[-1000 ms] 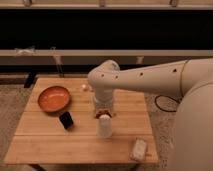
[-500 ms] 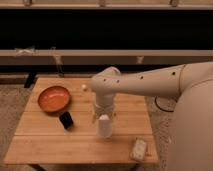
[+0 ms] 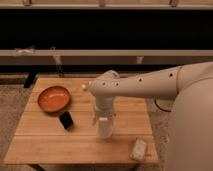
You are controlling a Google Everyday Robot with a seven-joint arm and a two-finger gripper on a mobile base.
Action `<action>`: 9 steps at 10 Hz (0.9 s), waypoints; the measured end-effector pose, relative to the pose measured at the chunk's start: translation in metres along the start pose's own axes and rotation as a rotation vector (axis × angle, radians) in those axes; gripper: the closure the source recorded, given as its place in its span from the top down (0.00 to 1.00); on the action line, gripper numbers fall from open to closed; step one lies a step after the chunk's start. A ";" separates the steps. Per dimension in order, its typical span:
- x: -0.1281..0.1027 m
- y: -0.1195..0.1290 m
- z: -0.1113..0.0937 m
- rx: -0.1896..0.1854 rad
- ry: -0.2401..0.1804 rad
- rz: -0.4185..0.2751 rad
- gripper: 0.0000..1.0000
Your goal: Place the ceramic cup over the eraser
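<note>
Camera view: claw point(image 3: 103, 119) low over desk point(image 3: 45, 145); open or clamped, cannot tell. Ceramic cup point(image 3: 104, 128) directly beneath claw. Eraser point(image 3: 66, 120) near, picture-left of claw. Cup likely light, rigid, slick, chippable; hold by upper wall.

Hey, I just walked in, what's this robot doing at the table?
The robot's white arm reaches down over the wooden table, with its end effector at the top of the small white tapered ceramic cup near the table's middle. The small black rectangular eraser lies apart from the cup, uncovered, beside the round orange bowl. A white rectangular box sits near the front edge.
</note>
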 end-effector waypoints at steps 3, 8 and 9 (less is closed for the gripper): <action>-0.003 -0.009 0.001 0.020 -0.012 0.023 0.65; -0.015 -0.014 0.007 0.028 -0.030 0.034 0.65; -0.016 -0.014 0.009 0.027 -0.030 0.029 0.65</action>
